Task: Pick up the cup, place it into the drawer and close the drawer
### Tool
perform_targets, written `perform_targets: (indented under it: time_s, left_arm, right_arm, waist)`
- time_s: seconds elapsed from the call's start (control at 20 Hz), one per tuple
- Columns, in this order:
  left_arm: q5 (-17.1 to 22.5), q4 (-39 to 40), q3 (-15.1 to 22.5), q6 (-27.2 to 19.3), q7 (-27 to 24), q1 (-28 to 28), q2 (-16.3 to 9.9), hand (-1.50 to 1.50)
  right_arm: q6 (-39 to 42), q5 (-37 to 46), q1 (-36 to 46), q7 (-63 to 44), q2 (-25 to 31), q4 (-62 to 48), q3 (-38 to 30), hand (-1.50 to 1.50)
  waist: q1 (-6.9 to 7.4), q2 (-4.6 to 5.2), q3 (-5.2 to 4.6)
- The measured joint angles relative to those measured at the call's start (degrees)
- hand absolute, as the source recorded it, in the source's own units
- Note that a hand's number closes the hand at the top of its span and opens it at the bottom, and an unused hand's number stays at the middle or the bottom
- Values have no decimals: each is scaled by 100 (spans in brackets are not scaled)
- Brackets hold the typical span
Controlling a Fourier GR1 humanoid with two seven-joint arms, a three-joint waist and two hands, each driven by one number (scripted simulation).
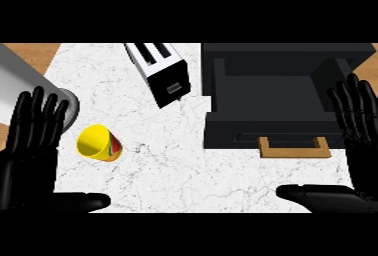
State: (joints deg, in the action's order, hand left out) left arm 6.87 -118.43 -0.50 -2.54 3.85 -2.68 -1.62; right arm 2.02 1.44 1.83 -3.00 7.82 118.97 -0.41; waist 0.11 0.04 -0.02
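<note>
Yellow cup point(98, 143) btwn open left hand point(29, 145) & open drawer point(275, 100).

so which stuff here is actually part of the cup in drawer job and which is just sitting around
Part of the job:
- yellow cup, standing upright on the counter
- black drawer, pulled open, wooden handle at its front
- left hand and right hand, both open

Just lying about:
- toaster
- grey cylinder at the left edge

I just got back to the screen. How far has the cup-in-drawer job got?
Nothing looks done yet, apart from the drawer standing open. The cup stands upright on the counter, left of the drawer. Nothing is in hand: the left hand and right hand are both open and touch nothing. Left: grasp the cup, put it in the drawer, close the drawer.
</note>
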Motion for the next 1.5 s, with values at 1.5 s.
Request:
perform_targets:
  time_s: [1.5]
  left_arm:
    - [5,4741,-1541,283,-2701,203,-405,-150]
  right_arm:
    - [498,-65,-9,455,11,-534,-380,-150]
  waist:
    - [-26,-1,0]
